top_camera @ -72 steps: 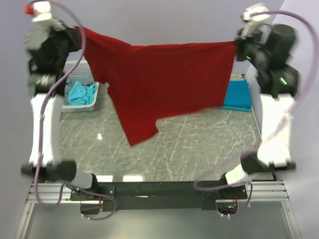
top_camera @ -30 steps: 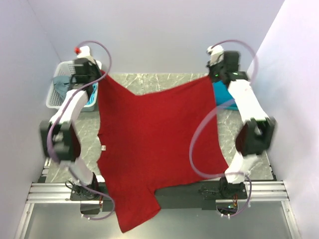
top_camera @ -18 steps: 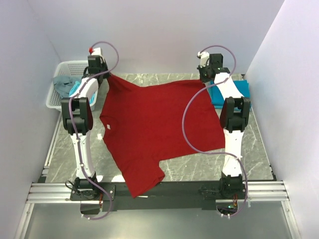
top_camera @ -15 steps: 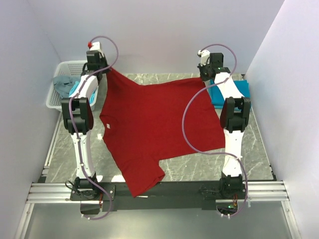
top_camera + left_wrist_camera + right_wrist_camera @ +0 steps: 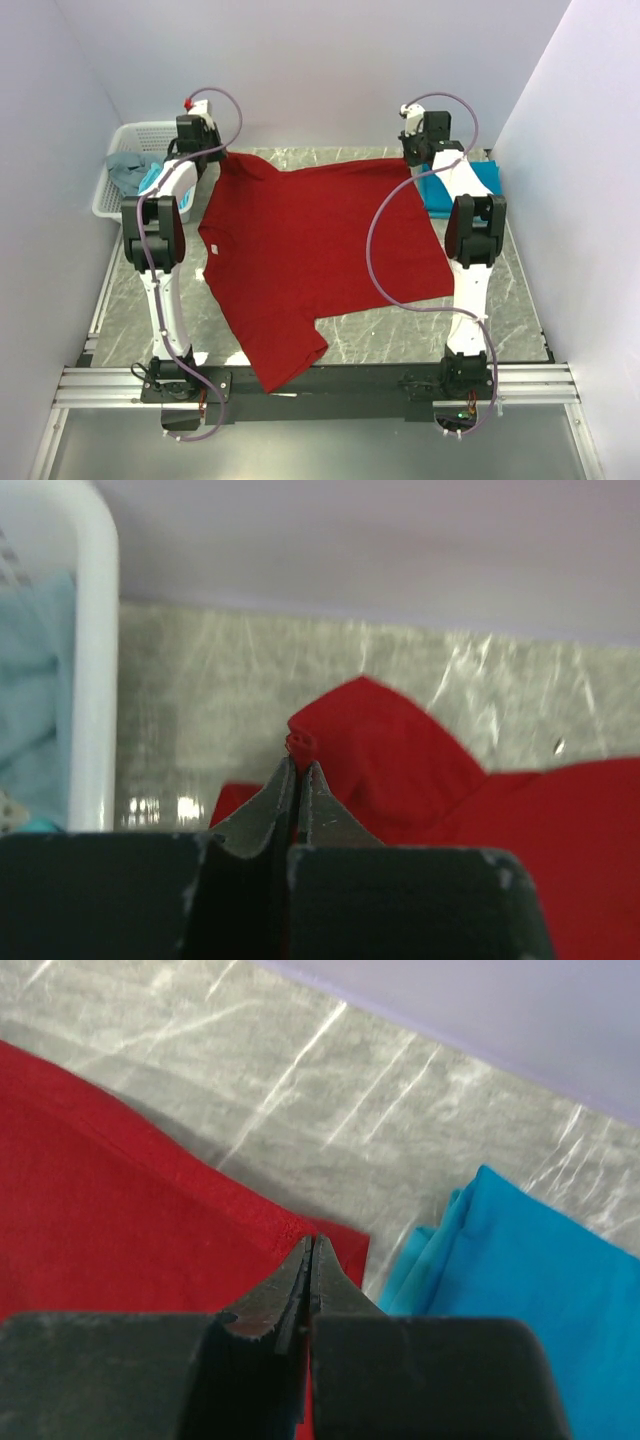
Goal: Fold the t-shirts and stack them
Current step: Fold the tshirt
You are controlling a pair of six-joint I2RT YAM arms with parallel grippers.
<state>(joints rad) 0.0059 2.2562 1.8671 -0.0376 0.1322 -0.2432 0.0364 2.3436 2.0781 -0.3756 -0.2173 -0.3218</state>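
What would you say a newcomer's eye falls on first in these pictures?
A dark red t-shirt lies spread across the middle of the marble table, one sleeve reaching the near edge. The left gripper and right gripper each pinch a far corner of it. A folded teal-blue t-shirt lies far right, a white mesh basket far left.
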